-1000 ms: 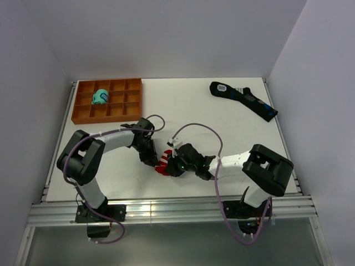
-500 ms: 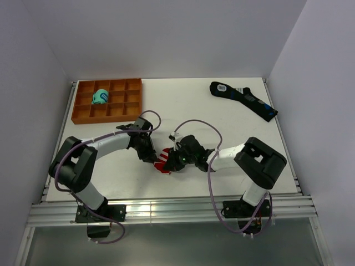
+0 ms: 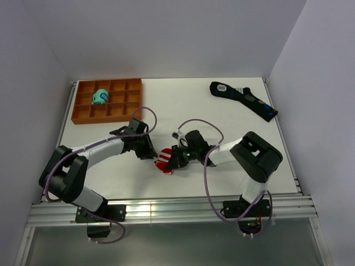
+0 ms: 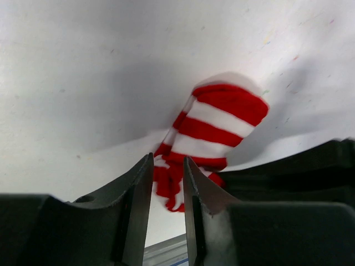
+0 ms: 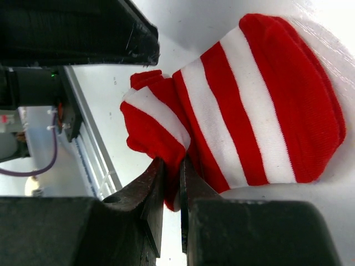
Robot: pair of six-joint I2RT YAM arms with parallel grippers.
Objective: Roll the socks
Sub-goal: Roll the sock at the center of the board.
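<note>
The red-and-white striped socks (image 3: 165,160) lie bunched on the white table near the front middle. In the left wrist view they (image 4: 222,119) sit just beyond my fingers, and they fill the right wrist view (image 5: 260,105). My right gripper (image 3: 175,157) is shut on a red fold at the socks' edge, with fabric pinched between the jaws (image 5: 171,166). My left gripper (image 3: 148,151) is just left of the socks with its jaws a narrow gap apart and nothing between them (image 4: 168,163).
An orange compartment tray (image 3: 83,113) at the back left holds a teal sock bundle (image 3: 100,96). A long black sock with blue patches (image 3: 244,100) lies at the back right. A metal rail (image 3: 166,213) runs along the near edge.
My left gripper has drawn back and up, off the socks. My right gripper has stayed in nearly the same place while still holding the socks' edge.
</note>
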